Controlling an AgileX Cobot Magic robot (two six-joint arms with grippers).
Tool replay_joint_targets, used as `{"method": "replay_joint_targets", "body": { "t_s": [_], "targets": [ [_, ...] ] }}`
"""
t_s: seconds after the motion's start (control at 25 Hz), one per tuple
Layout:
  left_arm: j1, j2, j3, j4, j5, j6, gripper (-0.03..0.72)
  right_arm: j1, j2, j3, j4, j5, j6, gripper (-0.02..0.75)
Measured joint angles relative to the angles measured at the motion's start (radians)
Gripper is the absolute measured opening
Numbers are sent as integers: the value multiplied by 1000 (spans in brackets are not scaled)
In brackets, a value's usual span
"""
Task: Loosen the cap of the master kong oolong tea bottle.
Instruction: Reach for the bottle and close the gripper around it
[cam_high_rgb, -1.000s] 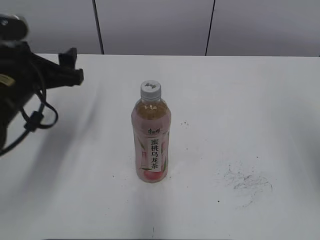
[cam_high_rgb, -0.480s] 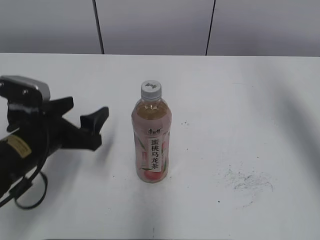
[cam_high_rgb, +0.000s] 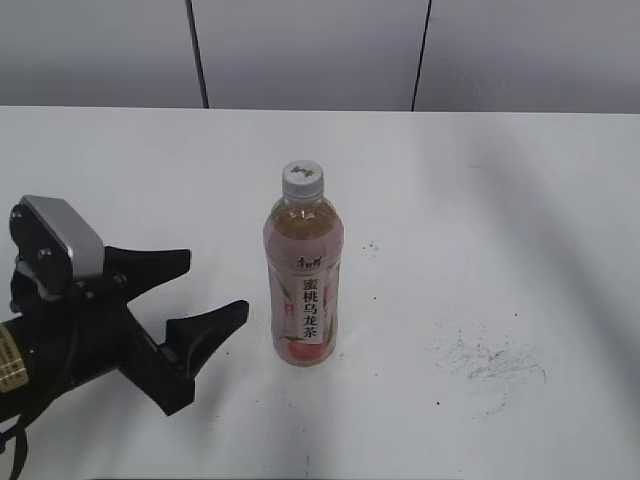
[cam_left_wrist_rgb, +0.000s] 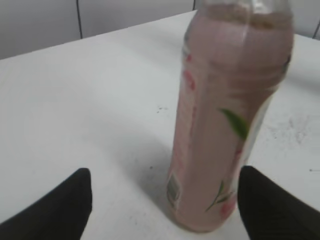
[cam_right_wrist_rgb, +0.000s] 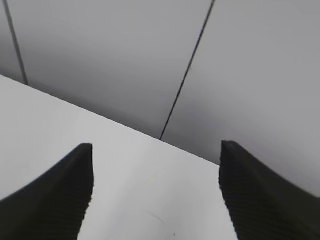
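Where grey wall panels (cam_high_rgb: 310, 50) end, white table (cam_high_rgb: 500, 200) begins.

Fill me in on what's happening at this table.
A two-armed robot is set up to loosen the cap of a tea bottle, which stands upright mid-table with the cap on. The left gripper is open, low beside the bottle on its left and pointing at it, not touching it. In the left wrist view the bottle fills the space just ahead of the open fingers. The right gripper is open too, holding nothing and facing the back wall; it does not show in the exterior view.
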Motion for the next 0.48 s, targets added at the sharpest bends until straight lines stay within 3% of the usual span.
{"method": "replay_joint_targets", "body": {
  "t_s": [0.2,0.48],
  "targets": [
    [0,-24,-86,139,-2,-39,605,66,61,-65,-1,76,-67,587],
    [0,73,-223,239,-3,-75,615,125,68,-81,-1,140,-81,559]
  ]
}}
